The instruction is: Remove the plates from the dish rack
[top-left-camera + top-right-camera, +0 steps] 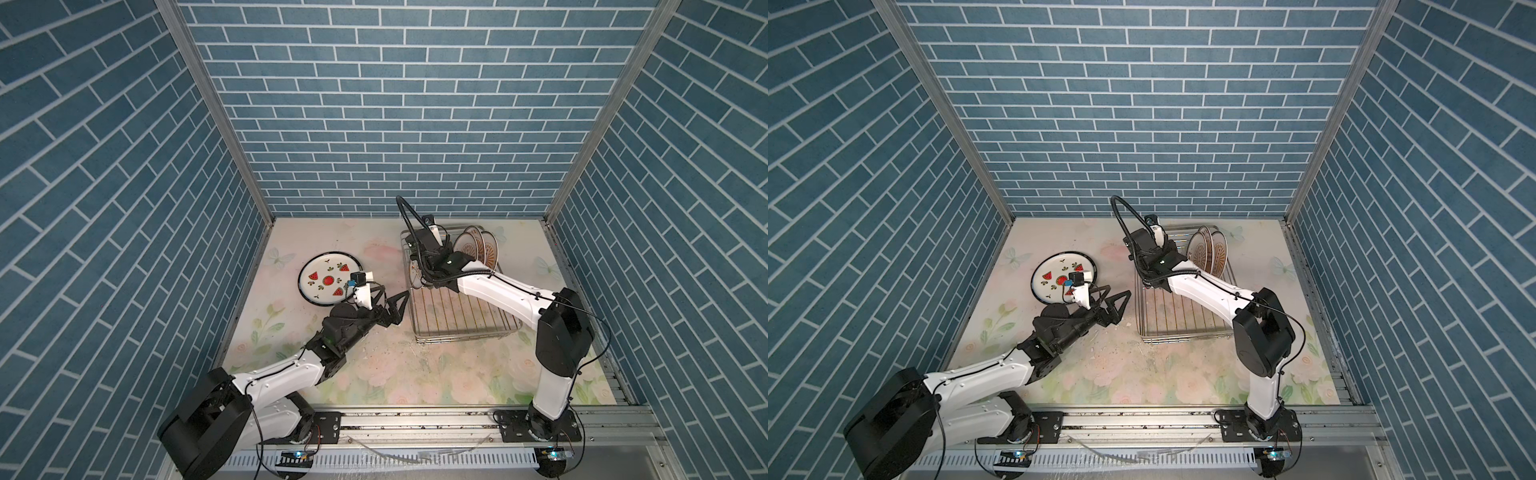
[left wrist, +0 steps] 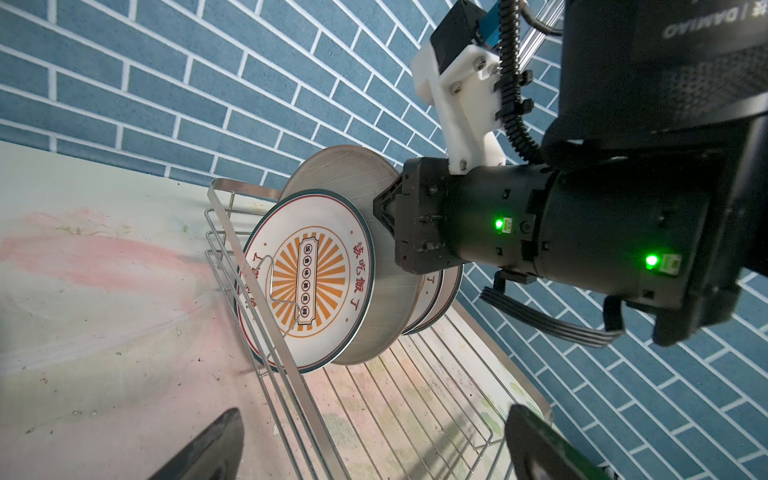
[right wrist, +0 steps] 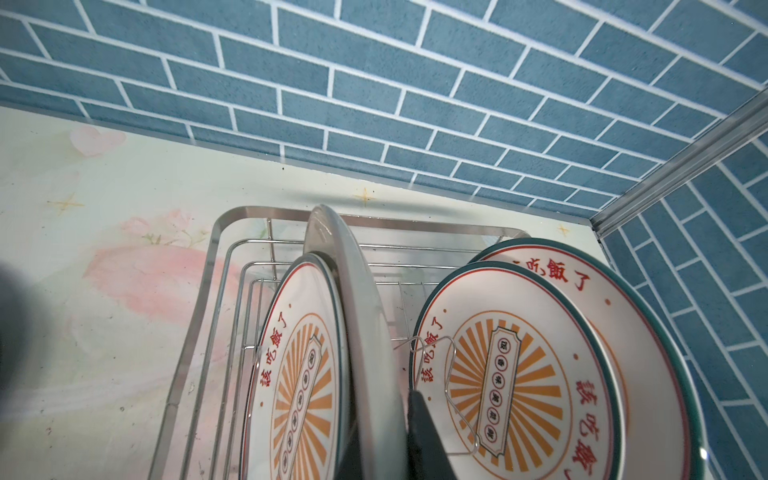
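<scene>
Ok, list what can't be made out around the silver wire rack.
- Right gripper: one finger behind the large grey round plate in the left wrist view; all under its own wrist in both top views.
- Rear orange-sunburst plates: mostly behind that gripper, left wrist view.
- Round white watermelon plate: near rim under the left arm's camera, both top views.

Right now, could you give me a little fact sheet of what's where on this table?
Dish rack: sunburst plates and grey plate upright
Off the rack: watermelon plate, flat on table
Right gripper: shut on grey plate's rim
Left gripper: open, empty, beside rack
</scene>
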Action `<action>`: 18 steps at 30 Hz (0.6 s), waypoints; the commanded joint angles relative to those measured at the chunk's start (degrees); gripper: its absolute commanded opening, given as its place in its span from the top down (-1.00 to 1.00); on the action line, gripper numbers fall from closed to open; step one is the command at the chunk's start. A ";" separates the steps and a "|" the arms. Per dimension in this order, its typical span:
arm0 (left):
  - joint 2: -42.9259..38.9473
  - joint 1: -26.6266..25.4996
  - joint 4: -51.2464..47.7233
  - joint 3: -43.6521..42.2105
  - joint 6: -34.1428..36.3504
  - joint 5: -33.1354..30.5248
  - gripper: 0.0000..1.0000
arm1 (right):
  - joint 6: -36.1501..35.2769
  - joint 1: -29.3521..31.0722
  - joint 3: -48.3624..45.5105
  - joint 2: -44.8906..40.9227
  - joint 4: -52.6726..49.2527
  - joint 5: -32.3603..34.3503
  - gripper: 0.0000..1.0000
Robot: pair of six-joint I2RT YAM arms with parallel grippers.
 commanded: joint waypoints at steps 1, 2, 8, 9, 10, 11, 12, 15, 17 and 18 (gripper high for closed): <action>-1.51 -0.25 -0.60 0.38 -0.12 -0.36 -0.99 | -2.64 -0.42 -0.24 -5.64 2.13 6.36 1.00; -1.56 -0.25 -0.60 0.38 -0.17 -0.47 -0.99 | -2.79 -0.37 -0.25 -6.02 2.13 6.53 1.00; -1.12 -0.25 -0.44 0.72 -0.57 0.13 -0.99 | -4.57 -0.10 -0.01 -7.41 2.41 8.03 1.00; -0.97 -0.25 -0.34 0.79 -0.78 0.36 -0.99 | -4.74 -0.07 0.01 -7.77 2.31 8.22 1.00; -0.94 -0.25 -0.33 0.88 -0.86 0.49 -0.99 | -4.91 -0.07 -0.16 -8.09 2.28 8.42 1.00; -0.89 -0.25 -0.25 0.91 -0.87 0.95 -0.99 | -5.22 -0.01 -0.40 -8.45 2.43 8.84 1.00; -0.89 -0.29 -0.15 1.00 -0.95 1.15 -0.99 | -5.53 0.00 -0.74 -8.95 2.74 9.41 1.00; -0.90 -0.25 0.08 0.91 -1.29 1.26 -0.99 | -6.48 0.07 -2.74 -10.92 4.26 9.89 1.00; -0.91 -0.25 0.18 0.91 -1.52 1.44 -0.99 | -7.25 0.21 -3.87 -12.27 5.36 10.12 1.00; -0.79 -0.25 0.28 1.00 -1.52 1.55 -0.99 | -7.70 0.37 -4.43 -13.01 5.90 10.40 1.00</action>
